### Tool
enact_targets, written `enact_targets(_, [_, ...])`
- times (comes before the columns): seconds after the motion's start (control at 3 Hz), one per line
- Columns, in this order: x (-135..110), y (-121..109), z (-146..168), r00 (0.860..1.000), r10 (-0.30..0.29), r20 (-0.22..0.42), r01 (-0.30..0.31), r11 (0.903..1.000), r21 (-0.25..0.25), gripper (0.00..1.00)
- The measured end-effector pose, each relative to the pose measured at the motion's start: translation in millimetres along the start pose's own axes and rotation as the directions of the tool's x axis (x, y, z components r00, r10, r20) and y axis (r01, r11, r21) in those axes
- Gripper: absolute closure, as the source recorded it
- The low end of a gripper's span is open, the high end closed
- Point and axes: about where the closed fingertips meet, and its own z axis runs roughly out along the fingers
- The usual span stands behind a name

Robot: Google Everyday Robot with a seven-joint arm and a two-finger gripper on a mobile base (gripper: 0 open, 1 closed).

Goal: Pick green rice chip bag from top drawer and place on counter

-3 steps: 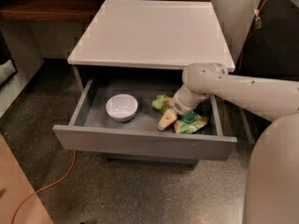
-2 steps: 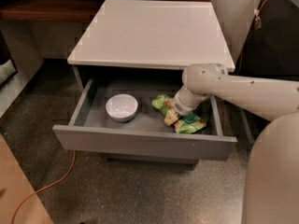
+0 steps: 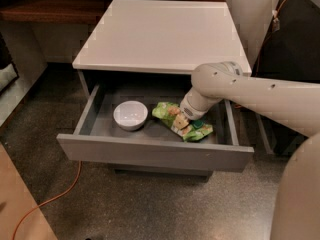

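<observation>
The green rice chip bag [image 3: 171, 117] lies crumpled in the open top drawer [image 3: 150, 155], near the white bowl [image 3: 130, 115] but not touching it. The gripper [image 3: 192, 118] is down on the bag's middle, hidden behind the wrist. I cannot tell whether it has hold.

In the top drawer [image 3: 150, 157], bowl [image 3: 130, 115] lies left of chip bag [image 3: 163, 111], gripper [image 3: 190, 117] seemingly down on it.
</observation>
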Motion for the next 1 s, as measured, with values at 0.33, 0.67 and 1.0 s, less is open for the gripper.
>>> enact_targets(0.33, [-18,12,-32,0.993,-0.104,0.049,0.102,0.9943,0.03,1.0])
enact_targets(0.67, [-27,22,-60,0.982,-0.168,0.085,0.164,0.9852,0.052,1.0])
enact_targets(1.0, [-35,36,-98,0.964,-0.226,0.142,0.22,0.9739,0.056,1.0])
